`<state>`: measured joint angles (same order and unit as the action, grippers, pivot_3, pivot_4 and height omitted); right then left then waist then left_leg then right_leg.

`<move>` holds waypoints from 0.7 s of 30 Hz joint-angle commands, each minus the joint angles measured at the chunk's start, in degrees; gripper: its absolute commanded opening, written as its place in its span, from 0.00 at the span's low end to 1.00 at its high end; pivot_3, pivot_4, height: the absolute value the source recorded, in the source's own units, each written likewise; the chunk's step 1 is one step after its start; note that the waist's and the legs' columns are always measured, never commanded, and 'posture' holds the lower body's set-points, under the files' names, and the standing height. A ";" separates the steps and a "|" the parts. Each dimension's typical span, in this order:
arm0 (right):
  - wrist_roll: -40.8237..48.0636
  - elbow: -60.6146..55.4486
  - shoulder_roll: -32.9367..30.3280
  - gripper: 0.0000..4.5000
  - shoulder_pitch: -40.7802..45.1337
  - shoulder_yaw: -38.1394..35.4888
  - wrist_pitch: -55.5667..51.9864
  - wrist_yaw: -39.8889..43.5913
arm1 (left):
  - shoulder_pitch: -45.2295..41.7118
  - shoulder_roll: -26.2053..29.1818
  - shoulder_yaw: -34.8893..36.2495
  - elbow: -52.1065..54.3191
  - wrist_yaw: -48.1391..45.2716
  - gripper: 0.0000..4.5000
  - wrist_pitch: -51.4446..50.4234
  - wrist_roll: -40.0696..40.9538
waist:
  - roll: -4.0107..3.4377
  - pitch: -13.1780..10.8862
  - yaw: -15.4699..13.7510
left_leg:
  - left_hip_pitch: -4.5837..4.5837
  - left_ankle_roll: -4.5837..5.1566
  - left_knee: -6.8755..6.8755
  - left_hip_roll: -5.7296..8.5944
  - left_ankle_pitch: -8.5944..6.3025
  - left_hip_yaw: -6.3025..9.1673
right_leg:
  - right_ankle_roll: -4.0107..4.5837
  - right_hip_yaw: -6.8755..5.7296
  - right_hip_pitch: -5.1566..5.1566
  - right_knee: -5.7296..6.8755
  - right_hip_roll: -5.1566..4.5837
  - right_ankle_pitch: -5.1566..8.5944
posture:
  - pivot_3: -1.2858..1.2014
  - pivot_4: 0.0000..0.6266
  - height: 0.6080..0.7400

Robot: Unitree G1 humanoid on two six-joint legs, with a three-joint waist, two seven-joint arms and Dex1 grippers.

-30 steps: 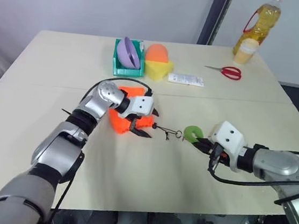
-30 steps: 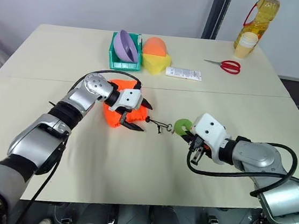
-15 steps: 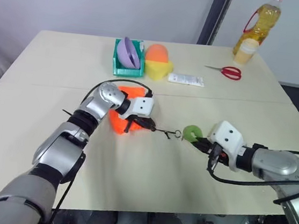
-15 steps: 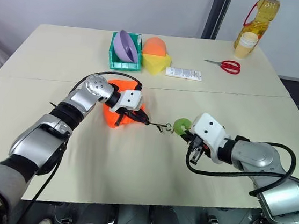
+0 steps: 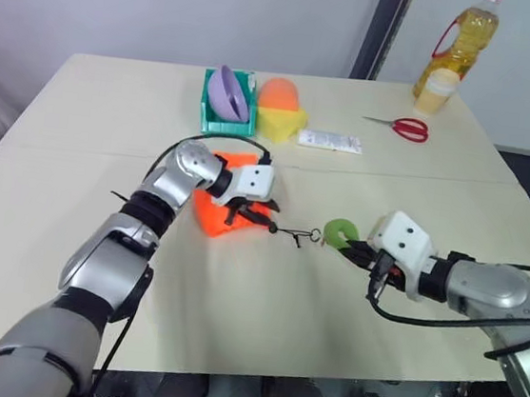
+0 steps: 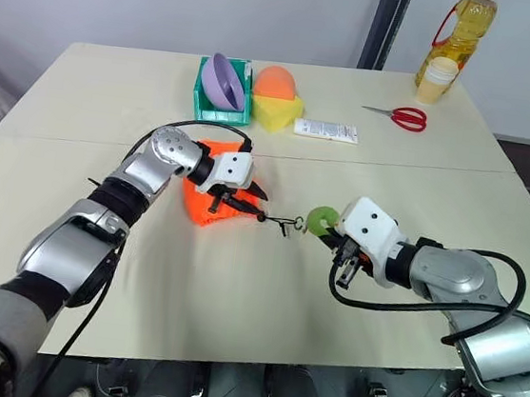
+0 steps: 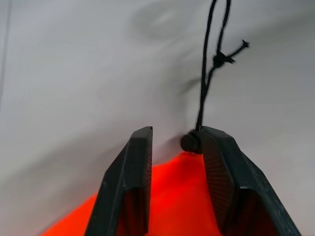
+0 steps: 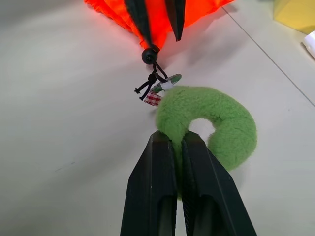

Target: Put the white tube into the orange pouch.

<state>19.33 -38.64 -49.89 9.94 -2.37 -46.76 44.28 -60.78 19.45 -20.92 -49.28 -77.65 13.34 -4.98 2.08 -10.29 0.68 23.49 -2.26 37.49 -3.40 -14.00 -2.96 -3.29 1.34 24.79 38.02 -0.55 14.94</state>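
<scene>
The orange pouch (image 5: 213, 216) lies on the table left of centre. Its black cord (image 5: 295, 233) runs right to the green disc (image 5: 338, 233). My left gripper (image 5: 258, 214) sits at the pouch's mouth, where the cord comes out. Its fingers (image 7: 135, 167) stand a little apart, with orange fabric showing between them. The cord's black bead touches one fingertip. My right gripper (image 8: 176, 137) is shut on the rim of the fuzzy green disc (image 8: 221, 123), which it holds above the table. The white tube is visible.
At the back stand a green bin (image 5: 207, 115) holding a purple bowl, an orange-and-yellow rounded object (image 5: 280, 109) and a long flat white tube (image 5: 329, 141). Red scissors (image 5: 407, 128) and an oil bottle (image 5: 459, 48) with a cup are at the back right.
My left gripper stood wide open over the pouch, then closed at its mouth, and its fingers have now parted slightly. The right gripper and the disc have stayed put.
</scene>
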 commanded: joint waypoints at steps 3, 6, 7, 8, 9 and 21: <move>0.21 -1.51 -1.22 0.00 0.71 -1.61 0.94 -0.28 | 0.30 1.03 1.44 4.25 -2.80 0.29 0.15 1.78 | 0.00 0.00 0.03 | 0.00 0.00 0.00 0.00 0.00 0.00 | 0.00 0.00 0.00 0.00 0.00 0.00 | 0.52 0.24 0.89; 0.35 -1.34 -1.39 0.00 0.78 -2.11 0.92 -0.40 | 2.03 1.88 0.99 6.65 -4.52 0.29 -0.46 2.13 | 0.00 0.00 0.06 | 0.00 0.00 0.00 0.00 0.00 0.00 | 0.00 0.00 0.00 0.00 0.00 0.00 | 0.52 0.24 0.89; 0.37 -1.28 -1.38 0.00 0.85 -2.16 0.90 -0.45 | 2.34 2.00 1.04 7.12 -4.66 0.29 -0.75 2.20 | 0.00 0.00 0.05 | 0.00 0.00 0.00 0.00 0.00 0.00 | 0.00 0.01 0.00 0.01 0.00 0.00 | 0.52 0.24 0.89; 0.33 -1.26 -1.33 0.00 0.93 -2.09 0.89 -0.55 | 2.55 2.08 1.15 7.43 -4.72 0.29 -0.99 2.26 | 0.00 0.00 0.03 | 0.00 0.00 0.00 -0.01 0.00 0.00 | 0.00 0.00 0.00 0.02 0.00 0.00 | 0.52 0.24 0.89; 0.25 -1.25 -1.30 0.00 0.98 -1.99 0.92 -0.63 | 2.72 2.12 1.30 7.66 -4.71 0.29 -0.86 2.34 | 0.00 0.00 0.03 | 0.00 0.00 0.00 -0.01 0.00 0.00 | 0.00 0.00 0.00 0.02 0.00 0.00 | 0.52 0.24 0.89; 0.54 -1.77 -0.68 0.00 1.17 -0.88 0.91 -1.38 | 3.92 2.38 0.38 8.42 -1.50 0.78 -0.37 0.78 | 0.00 0.00 -0.01 | 0.01 0.00 0.09 0.00 0.00 0.01 | 0.00 0.00 -0.01 0.05 0.00 0.00 | 0.52 0.24 0.89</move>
<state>19.42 -38.63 -50.49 9.98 -2.73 -46.76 43.17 -56.86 21.97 -20.95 -42.41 -79.68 12.84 -4.25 2.08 -10.29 0.67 23.50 -2.26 37.59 -3.41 -14.00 -2.95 -3.30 1.34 24.77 38.06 -0.55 14.94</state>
